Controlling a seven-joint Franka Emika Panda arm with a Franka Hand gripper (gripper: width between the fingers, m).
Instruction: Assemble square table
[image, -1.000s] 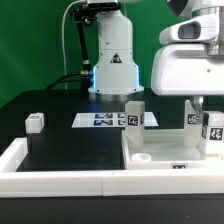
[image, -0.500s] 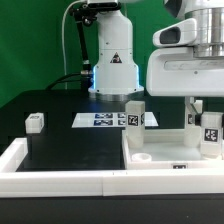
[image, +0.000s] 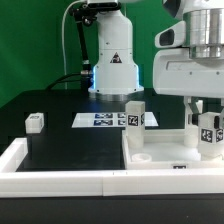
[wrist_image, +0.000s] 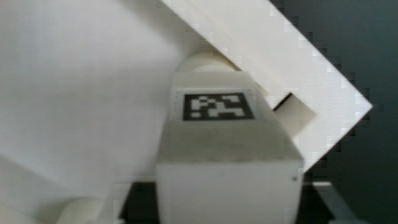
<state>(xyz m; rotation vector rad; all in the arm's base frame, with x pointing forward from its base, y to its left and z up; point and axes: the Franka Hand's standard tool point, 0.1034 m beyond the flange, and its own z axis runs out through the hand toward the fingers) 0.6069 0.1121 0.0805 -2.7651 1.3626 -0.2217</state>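
The white square table top (image: 165, 152) lies flat at the exterior view's right, with a small tag on its front edge. One white leg (image: 135, 114) stands upright on its far left corner. My gripper (image: 208, 122) is shut on a second tagged leg (image: 209, 136) and holds it upright over the top's right side. In the wrist view the held leg (wrist_image: 222, 140) fills the middle between my gripper (wrist_image: 222, 208), with the top (wrist_image: 71, 90) behind it. Another leg (image: 36, 122) lies far left on the black surface.
The marker board (image: 100, 120) lies at the middle back, in front of the robot base (image: 112, 60). White rim bars (image: 60, 178) edge the black surface at front and left. A round socket (image: 142, 157) shows in the top's near left corner.
My gripper has moved a little with the leg in it, toward the exterior view's left. Nothing else has moved.
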